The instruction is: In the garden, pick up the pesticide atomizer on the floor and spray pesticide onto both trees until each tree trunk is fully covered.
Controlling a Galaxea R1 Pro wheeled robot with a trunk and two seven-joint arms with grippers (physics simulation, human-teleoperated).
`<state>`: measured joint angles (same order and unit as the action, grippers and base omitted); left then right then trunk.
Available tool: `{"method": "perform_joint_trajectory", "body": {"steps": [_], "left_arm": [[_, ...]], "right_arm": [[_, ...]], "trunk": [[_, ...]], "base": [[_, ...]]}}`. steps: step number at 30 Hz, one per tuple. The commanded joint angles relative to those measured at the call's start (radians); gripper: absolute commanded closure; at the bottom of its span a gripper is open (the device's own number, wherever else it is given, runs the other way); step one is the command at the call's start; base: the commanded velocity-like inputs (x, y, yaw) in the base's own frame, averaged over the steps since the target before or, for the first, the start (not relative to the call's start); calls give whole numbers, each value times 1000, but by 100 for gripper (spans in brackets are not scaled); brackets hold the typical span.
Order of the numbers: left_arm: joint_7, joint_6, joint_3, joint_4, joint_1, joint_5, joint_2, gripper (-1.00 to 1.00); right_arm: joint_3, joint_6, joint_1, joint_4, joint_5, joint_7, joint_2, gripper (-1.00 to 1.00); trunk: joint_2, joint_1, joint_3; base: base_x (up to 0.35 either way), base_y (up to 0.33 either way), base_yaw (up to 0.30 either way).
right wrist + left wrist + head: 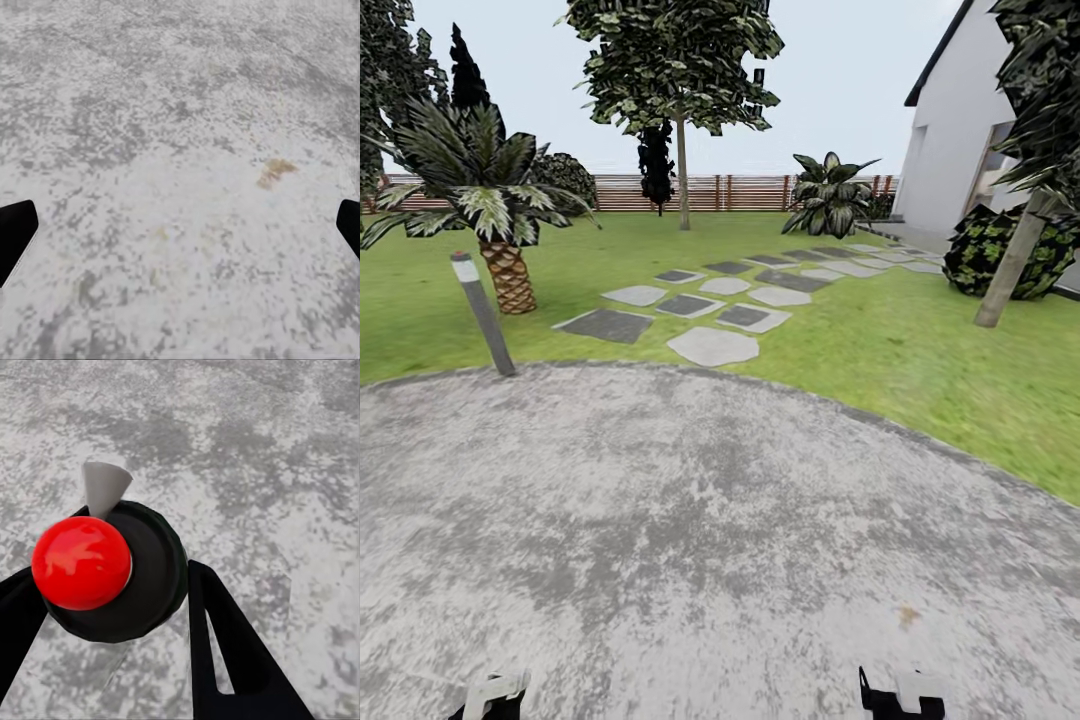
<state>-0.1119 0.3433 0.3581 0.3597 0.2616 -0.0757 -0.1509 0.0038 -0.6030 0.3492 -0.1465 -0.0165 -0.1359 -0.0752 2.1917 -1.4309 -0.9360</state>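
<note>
A: Right, nearest first: the left tool [112,607] has its two black fingers closed around the pesticide atomizer [112,577], seen from above, with a red button on a black cap and the grey nozzle pointing away from the wrist.

B: A grip around the body, then, so the head stays free to press?

A: That's my read. The right tool [180,232] is spread wide with nothing between its fingers, just grey stone paving [180,112] under it with a small yellowish stain.

B: And both sit low at the bottom edge of the head view?

A: Yes, tucked in over the round paved patch [690,520], a carrying posture, I'd judge. Beyond comes lawn, a leaning bollard light [482,312], a short palm [500,220] and the stepping stones [710,300].

B: The targets?

A: One bare-trunked tree [682,170] far off near the slat fence [750,192], another trunk [1012,262] leaning at right beside a bush. Both well apart from the robot, so spraying isn't on yet.
</note>
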Motion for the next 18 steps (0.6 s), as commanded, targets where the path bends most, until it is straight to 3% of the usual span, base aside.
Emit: {"method": "perform_joint_trajectory", "body": {"steps": [1,18], "left_arm": [[-6,3,9,-1,2,-8,1,100],[-6,3,9,-1,1,-8,1,100]], "right_arm": [[1,-2,1,1,-2,-4,0,-100],[1,-2,1,1,-2,-4,0,-100]], "trunk": [[0,0,-1],[0,0,-1]], "base": [[340,0,0],[340,0,0]]}}
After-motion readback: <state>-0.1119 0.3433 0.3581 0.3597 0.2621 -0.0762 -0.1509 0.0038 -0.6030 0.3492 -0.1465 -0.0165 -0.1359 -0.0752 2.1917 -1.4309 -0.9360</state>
